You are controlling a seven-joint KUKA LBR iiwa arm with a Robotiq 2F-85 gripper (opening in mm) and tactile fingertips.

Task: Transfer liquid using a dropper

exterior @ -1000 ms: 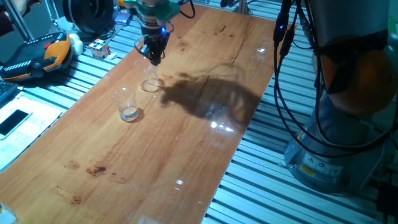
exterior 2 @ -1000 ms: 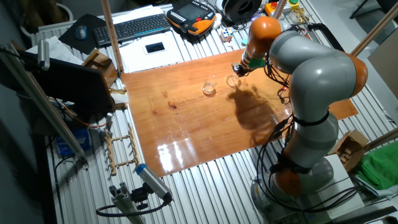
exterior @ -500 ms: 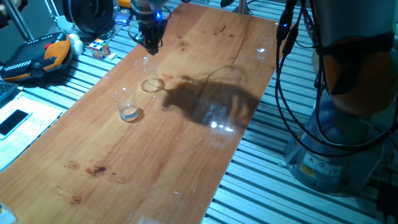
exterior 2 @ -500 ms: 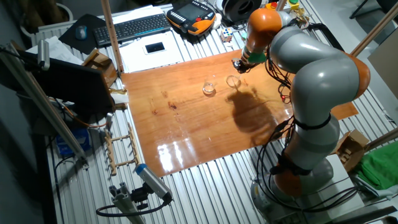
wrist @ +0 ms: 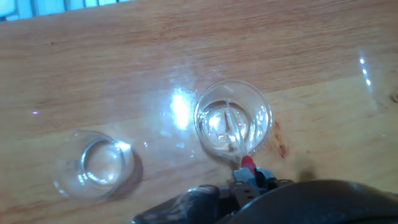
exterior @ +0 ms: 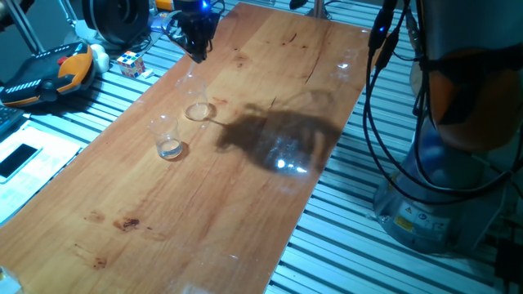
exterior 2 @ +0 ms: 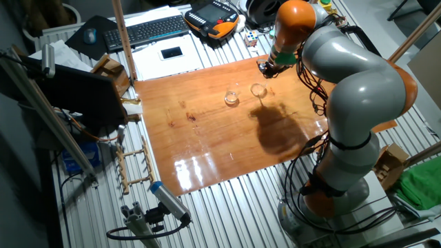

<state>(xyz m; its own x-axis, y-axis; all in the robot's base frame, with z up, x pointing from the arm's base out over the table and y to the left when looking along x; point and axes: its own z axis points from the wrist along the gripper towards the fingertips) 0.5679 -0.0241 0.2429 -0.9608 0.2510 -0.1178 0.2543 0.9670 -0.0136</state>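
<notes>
The dropper (wrist: 239, 138), a thin clear tube with a red end, points down from my gripper (wrist: 249, 177), which is shut on it. Its tip hangs above the clear glass cup (wrist: 233, 118), clear of the rim. The clear tumbler (wrist: 93, 163) stands to the left of the cup. In one fixed view my gripper (exterior: 196, 47) is high above the cup (exterior: 198, 111), and the tumbler (exterior: 167, 137) shows a whitish glint of liquid (exterior: 171, 149) at its bottom. The other fixed view shows my gripper (exterior 2: 265, 68) over the cup (exterior 2: 258, 89), beside the tumbler (exterior 2: 232, 98).
A Rubik's cube (exterior: 131, 62) and an orange-black pendant (exterior: 49, 69) lie off the board's far left edge. A keyboard (exterior 2: 148, 29) and a phone (exterior 2: 171, 52) sit behind the board. The arm's base and cables (exterior: 425, 163) stand to the right.
My gripper has risen straight up from just above the cup, carrying the dropper with it. The cup and tumbler have not moved.
</notes>
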